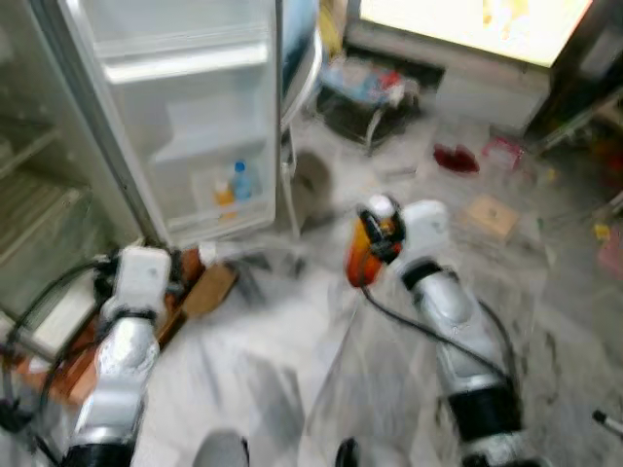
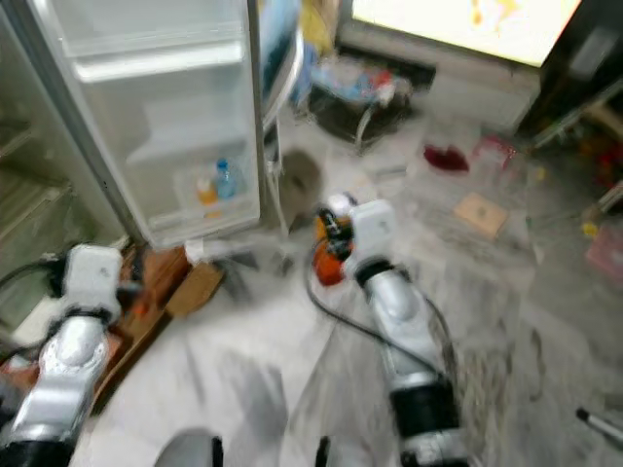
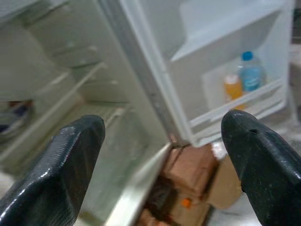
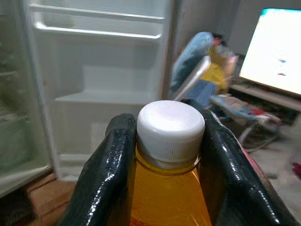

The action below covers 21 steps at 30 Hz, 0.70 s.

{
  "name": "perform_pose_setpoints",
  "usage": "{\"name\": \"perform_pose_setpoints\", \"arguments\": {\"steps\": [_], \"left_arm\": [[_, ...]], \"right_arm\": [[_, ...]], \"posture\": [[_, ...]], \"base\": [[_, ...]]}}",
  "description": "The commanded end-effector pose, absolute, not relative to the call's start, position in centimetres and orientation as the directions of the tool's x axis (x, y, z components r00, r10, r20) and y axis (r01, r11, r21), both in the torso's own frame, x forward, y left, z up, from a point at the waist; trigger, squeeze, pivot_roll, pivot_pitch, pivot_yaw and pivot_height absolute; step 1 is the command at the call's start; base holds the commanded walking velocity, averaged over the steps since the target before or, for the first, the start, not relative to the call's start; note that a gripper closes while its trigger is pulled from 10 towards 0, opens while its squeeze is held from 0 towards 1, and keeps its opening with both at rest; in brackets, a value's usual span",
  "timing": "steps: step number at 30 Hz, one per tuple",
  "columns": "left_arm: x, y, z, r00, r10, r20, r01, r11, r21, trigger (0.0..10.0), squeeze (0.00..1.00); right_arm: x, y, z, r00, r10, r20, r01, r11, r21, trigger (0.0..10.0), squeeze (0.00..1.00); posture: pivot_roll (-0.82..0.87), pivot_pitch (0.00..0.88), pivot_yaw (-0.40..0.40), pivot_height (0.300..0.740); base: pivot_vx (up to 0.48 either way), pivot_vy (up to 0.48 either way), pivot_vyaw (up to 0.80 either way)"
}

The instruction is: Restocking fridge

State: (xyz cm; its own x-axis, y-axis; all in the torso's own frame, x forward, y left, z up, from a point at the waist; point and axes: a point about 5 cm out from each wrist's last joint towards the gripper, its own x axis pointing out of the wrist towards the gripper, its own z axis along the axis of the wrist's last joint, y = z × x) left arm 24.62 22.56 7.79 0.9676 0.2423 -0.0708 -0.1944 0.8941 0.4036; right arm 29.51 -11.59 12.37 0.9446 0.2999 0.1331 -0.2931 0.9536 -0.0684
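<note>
Fridge (image 1: 58, 195), open, upper left of the frame: interior shelves are seen blurred and their contents cannot be made out. Fridge door (image 1: 185, 107), swung wide, upper centre-left: a lower door shelf (image 3: 244, 101) is stocked with a blue-capped bottle (image 1: 241, 180) and a small orange bottle (image 1: 224, 195); labels cannot be read. Cardboard (image 1: 209, 289), on the floor at the door's foot, is partly cut off. Orange bottle (image 4: 167, 188), white cap, centre of the frame: it is held clamped at the neck by the right hand (image 4: 167, 155), out on the floor short of the door. It is judged full, fairly heavy, of smooth, slippery plastic; a grip lower on the body is judged firmer. Its base is hidden. Left hand (image 3: 160, 160), lower left: fingers are held wide apart, empty, pointed toward the fridge.
</note>
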Motion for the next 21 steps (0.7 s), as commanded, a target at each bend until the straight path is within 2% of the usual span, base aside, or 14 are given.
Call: {"name": "perform_pose_setpoints", "arguments": {"steps": [1,7,14,17,21], "left_arm": [[24.4,22.0,7.8,0.972,0.225,-0.075,-0.178,0.9,0.398,10.0,0.0],[23.9,22.4,8.1,0.972,0.227,-0.057,-0.186,0.897,0.401,10.0,0.0],[24.9,21.8,8.8,0.973,0.23,-0.021,-0.205,0.902,0.38,10.0,0.0],[25.1,21.5,9.2,0.978,0.207,-0.006,-0.192,0.918,0.347,10.0,0.0],[25.1,21.5,9.1,0.977,0.211,-0.014,-0.193,0.917,0.35,10.0,0.0]], "right_arm": [[29.2,-14.4,12.5,0.972,0.179,0.15,-0.166,0.982,-0.093,10.0,0.0],[28.2,-16.6,11.8,0.991,0.071,0.116,-0.061,0.995,-0.084,10.0,0.0],[28.5,-16.1,12.1,0.989,0.084,0.121,-0.071,0.992,-0.107,10.0,0.0],[28.7,-15.5,12.4,0.986,0.102,0.131,-0.089,0.991,-0.098,10.0,0.0],[28.7,-14.6,12.4,0.98,0.143,0.135,-0.132,0.987,-0.088,10.0,0.0]], "posture": [[0.09,0.1,-0.051,0.74],[0.08,0.106,-0.05,0.74],[0.07,0.11,-0.063,0.74],[0.08,0.113,-0.065,0.74],[0.08,0.116,-0.064,0.74]], "base": [[0.0,0.0,0.0],[0.0,0.0,0.0],[0.0,0.0,0.0],[0.333,0.0,0.17],[0.391,0.0,0.78]]}}
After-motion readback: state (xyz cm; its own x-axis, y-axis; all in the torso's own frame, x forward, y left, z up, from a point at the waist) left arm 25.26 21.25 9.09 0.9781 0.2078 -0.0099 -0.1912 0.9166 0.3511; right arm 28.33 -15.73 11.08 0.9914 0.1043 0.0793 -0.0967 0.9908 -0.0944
